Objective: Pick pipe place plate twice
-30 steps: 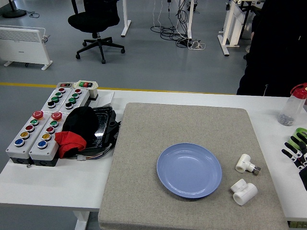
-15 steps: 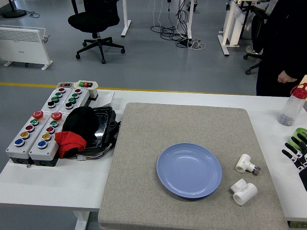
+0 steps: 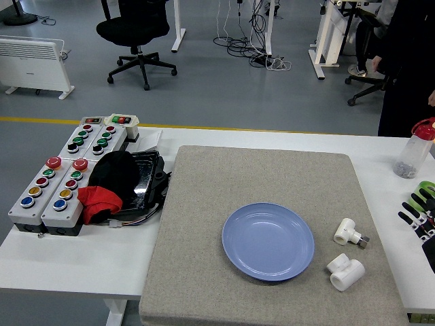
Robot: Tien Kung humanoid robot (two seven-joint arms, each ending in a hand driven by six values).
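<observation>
No brand, label or writing is showing clearly enough to read anywhere on the desk [image 3: 81,261]. Several grey button boxes [image 3: 49,193] are sitting at the left with red, green, yellow, blue and black buttons, but any lettering on them is too small to make out.

The right robot hand [image 3: 420,210] is sitting at the picture's right edge, cut off by the frame, its black and white fingers spread loosely and grasping nothing. The left robot hand is not appearing at all. A clear bottle with a red cap [image 3: 414,149] is standing near the far right edge of the desk, partly cut off.

The blue plate [image 3: 268,241] is lying on the grey mat [image 3: 258,176], and nothing is lying in it. Two white pipe fittings are resting on the mat to the right of the plate: one pipe fitting [image 3: 349,232] just beside the plate's rim, the other pipe fitting [image 3: 345,272] nearer the desk's front edge. Both are lying apart from the plate and from the robot hand.

A black and red cloth bundle [image 3: 109,183] is covering part of a dark tray beside the boxes.

Compared with half a second ago, the person in dark clothes [image 3: 408,75] at the top right is standing further right, and the plate, the fittings and the robot hand are keeping their places.
</observation>
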